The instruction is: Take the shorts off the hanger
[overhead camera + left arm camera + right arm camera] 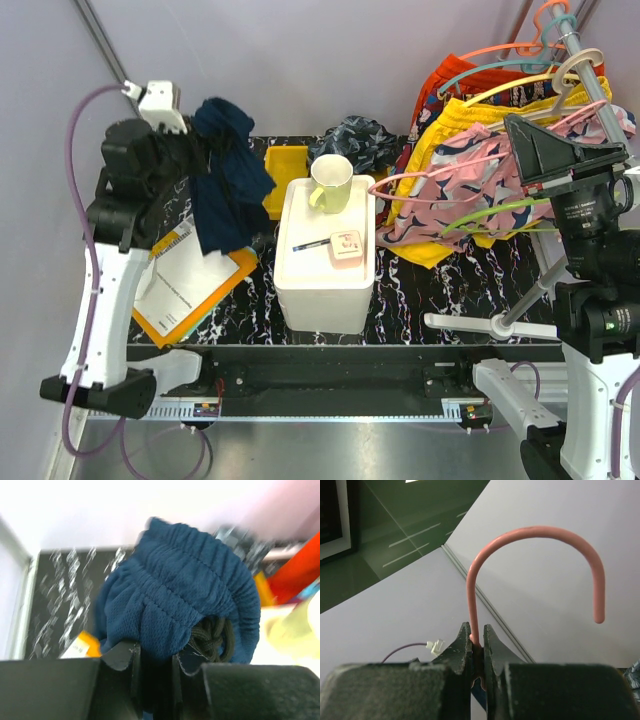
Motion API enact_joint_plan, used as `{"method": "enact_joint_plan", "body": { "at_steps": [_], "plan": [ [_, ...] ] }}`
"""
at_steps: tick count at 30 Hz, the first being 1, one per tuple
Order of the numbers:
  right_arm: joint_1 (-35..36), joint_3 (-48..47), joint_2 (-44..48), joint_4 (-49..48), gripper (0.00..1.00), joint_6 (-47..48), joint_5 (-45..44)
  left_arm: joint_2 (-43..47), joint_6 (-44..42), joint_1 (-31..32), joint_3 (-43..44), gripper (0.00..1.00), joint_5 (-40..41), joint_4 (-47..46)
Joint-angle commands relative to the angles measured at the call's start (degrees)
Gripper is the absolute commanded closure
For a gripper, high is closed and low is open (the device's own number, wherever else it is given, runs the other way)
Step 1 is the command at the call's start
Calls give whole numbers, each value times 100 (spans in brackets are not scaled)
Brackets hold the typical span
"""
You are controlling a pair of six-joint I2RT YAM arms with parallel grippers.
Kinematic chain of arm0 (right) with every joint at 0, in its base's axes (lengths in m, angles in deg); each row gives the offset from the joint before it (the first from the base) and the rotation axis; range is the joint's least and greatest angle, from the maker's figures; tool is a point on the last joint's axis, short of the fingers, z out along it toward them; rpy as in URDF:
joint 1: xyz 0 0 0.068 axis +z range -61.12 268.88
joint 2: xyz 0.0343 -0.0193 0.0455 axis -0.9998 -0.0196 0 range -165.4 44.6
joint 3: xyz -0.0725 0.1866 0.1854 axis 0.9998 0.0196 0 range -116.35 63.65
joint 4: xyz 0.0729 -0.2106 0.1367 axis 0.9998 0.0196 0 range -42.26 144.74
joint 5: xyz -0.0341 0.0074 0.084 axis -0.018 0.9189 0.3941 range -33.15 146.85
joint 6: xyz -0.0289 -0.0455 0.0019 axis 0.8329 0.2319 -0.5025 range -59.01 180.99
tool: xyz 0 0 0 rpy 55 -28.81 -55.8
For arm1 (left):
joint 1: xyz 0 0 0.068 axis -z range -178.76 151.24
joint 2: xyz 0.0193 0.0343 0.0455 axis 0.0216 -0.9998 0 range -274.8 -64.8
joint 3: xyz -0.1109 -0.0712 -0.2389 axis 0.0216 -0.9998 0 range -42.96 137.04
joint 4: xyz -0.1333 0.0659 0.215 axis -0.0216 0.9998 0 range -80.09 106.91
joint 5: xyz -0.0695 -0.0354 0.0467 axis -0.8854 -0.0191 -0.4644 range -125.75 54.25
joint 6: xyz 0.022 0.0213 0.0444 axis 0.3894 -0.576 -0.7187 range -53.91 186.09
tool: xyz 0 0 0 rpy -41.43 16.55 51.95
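Observation:
My left gripper [192,135] is shut on the waistband of the plain navy shorts [226,185] and holds them up above the table's left side, so they hang free. In the left wrist view the navy cloth [175,590] is bunched between my fingers [156,652], its black drawstring beside them. A black plastic bag lies crumpled at the back of the table. My right gripper [515,128] is shut on the stem of a pink hanger's hook [535,529], held up at the right [477,632].
A white foam box [325,275] in the middle carries a pale yellow mug [330,183], a pen and a small pink box [347,246]. A yellow tray [283,175] and an orange clipboard [185,275] lie left. A rack at right holds yellow shorts [450,130] and floral shorts [470,185].

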Motion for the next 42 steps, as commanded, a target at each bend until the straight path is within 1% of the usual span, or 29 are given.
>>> {"method": "enact_joint_plan", "body": {
  "at_steps": [1,3,4,6,7,9,10,12,13,16,19,22,24,26,29,30,31,34,36,38,39,40,42],
  "plan": [
    [-8,-227,-100,-204,100,108,98,-626,559,-372,1252,100,-1434,-1513],
    [-17,-245,-127,-204,100,126,80,-899,709,-460,1553,100,-1724,-1856],
    [-8,-271,-135,-204,100,135,80,-1188,875,-513,1902,100,-1891,-1927],
    [-8,-280,-162,-204,100,161,71,-1523,1008,-540,2299,100,-2137,-1980],
    [-17,-280,-162,-204,100,161,63,-1829,1200,-575,2588,100,-2426,-2137],
    [-8,-280,-179,-204,100,161,63,-2069,1421,-584,2731,100,-2726,-2427],
    [-8,-280,-197,-204,100,161,62,-2305,1648,-584,2836,100,-2989,-2576],
    [-17,-272,-206,-213,100,152,80,-2770,1843,-584,3065,100,-3184,-2692],
    [-8,-280,-215,-204,100,144,89,-2903,2018,-584,3170,100,-3463,-2892],
    [-8,-289,-206,-204,100,152,89,-3387,2379,-575,3040,100,-3922,-3569],
    [-8,-307,-215,-195,100,152,98,-3967,2433,-566,3040,100,-3923,-3650],
    [-8,-307,-223,-195,100,152,106,-4520,2529,-557,2890,100,-3906,-3974],
    [-8,-298,-232,-195,100,152,106,-5002,2643,-540,2960,100,-3914,-3958],
    [-8,-280,-241,-195,100,144,115,-5294,2661,-461,3144,100,-3967,-3748],
    [-8,-237,-276,-222,100,117,115,-5769,2460,-294,3329,100,-3976,-3247],
    [-8,-236,-285,-239,100,100,124,-5909,2250,-250,3356,100,-3950,-3063],
    [-8,-210,-285,-239,100,100,141,-5954,2135,-189,3330,100,-3880,-2826],
    [-8,-122,-267,-274,100,47,141,-5928,1731,-74,2988,100,-3652,-2614],
    [-8,-96,-259,-283,100,47,142,-5815,1450,-48,2742,96,-3467,-2482],
    [-17,-78,-259,-283,100,29,150,-5770,1282,-13,2679,91,-3194,-2140],
    [-8,-70,-267,-292,100,29,150,-5709,1168,-21,2705,77,-3098,-1982],
    [-17,-69,-267,-301,100,12,176,-5665,1106,-47,2740,66,-2949,-1623],
    [-8,-52,-302,-301,100,21,194,-5464,957,-74,2741,49,-2842,-1357]
  ]
}}
